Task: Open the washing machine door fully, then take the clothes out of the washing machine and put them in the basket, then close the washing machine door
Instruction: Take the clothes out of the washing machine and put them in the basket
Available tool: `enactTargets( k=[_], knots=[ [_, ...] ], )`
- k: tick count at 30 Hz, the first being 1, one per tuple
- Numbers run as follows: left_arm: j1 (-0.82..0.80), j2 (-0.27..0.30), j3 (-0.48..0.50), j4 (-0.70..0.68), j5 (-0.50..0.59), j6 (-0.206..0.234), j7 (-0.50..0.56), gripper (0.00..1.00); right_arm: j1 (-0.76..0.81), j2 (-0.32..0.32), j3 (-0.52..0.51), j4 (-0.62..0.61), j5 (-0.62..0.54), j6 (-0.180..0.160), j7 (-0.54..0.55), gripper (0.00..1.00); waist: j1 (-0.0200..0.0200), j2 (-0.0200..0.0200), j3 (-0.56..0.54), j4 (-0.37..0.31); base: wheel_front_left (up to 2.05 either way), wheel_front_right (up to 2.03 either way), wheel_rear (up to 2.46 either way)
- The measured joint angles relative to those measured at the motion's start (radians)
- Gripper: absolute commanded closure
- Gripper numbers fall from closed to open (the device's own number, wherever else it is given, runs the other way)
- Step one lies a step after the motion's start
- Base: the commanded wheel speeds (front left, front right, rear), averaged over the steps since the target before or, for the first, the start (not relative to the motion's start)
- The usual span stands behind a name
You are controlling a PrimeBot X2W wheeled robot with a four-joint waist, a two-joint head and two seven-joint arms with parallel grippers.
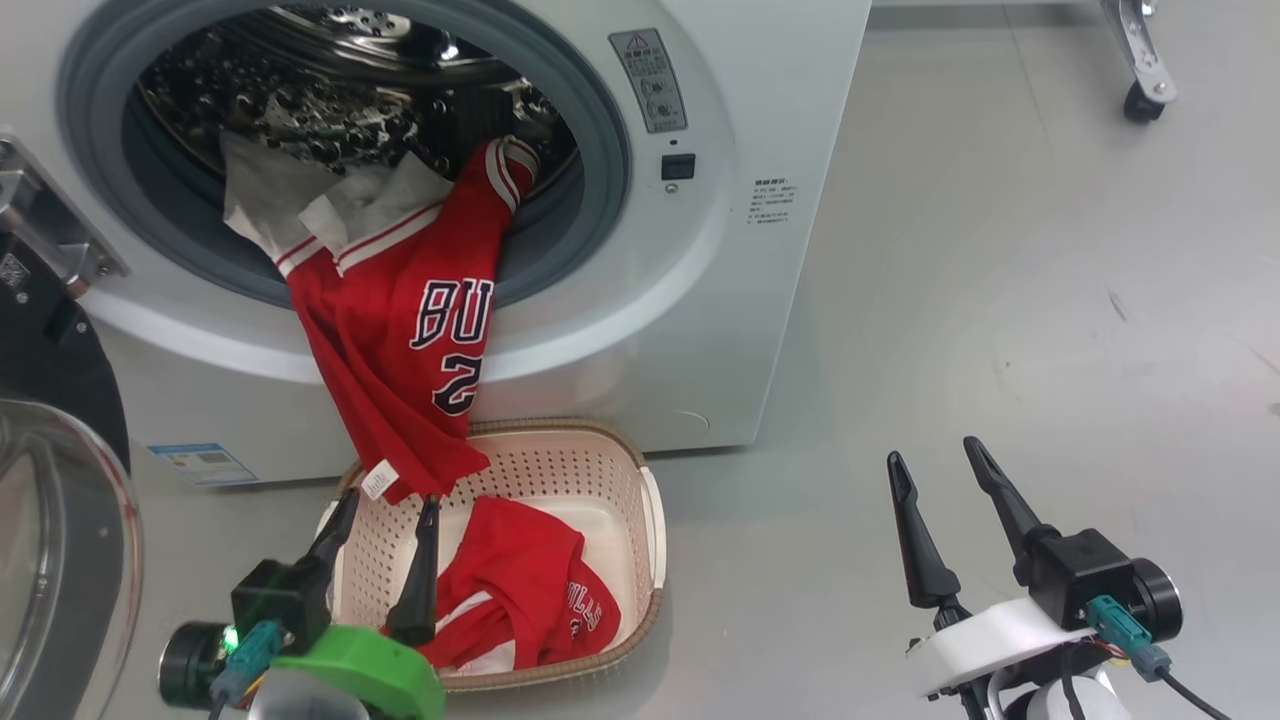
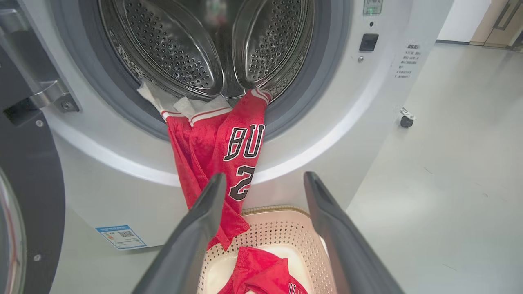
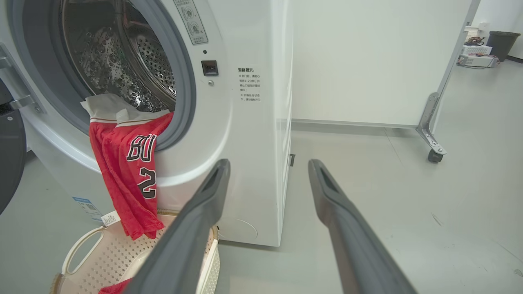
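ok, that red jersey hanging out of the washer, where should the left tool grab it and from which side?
Probably the lower body of the jersey, below the number, where it hangs free off the washer above the basket. Come up from the front and below: the hem is a loose edge to straddle, and the open left tool sits close below it.

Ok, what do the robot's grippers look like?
Each has two long dark tapering fingers on a black block with a teal plug. The left gripper has a green wrist collar and a small green light; the right gripper has a white collar and a black cable.
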Motion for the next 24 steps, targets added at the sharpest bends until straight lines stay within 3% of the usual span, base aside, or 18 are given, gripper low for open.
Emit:
enactTargets(
  k=[10,24],
  knots=[
    [-0.144,-0.002,-0.018,0.124,-0.002,-0.018,0.089,0.00,-0.040,-0.004,0.006,-0.033,-0.003,0.010,0.007,0.00,0.0000,0.0000,0.095,-0.032,0.00,0.00,0.00],
    [-0.410,0.003,0.035,0.309,-0.048,-0.026,0.215,0.00,-0.120,-0.002,0.013,-0.061,-0.003,0.026,0.007,0.00,0.0000,0.0000,0.254,-0.089,0.00,0.00,0.00]
  ],
)
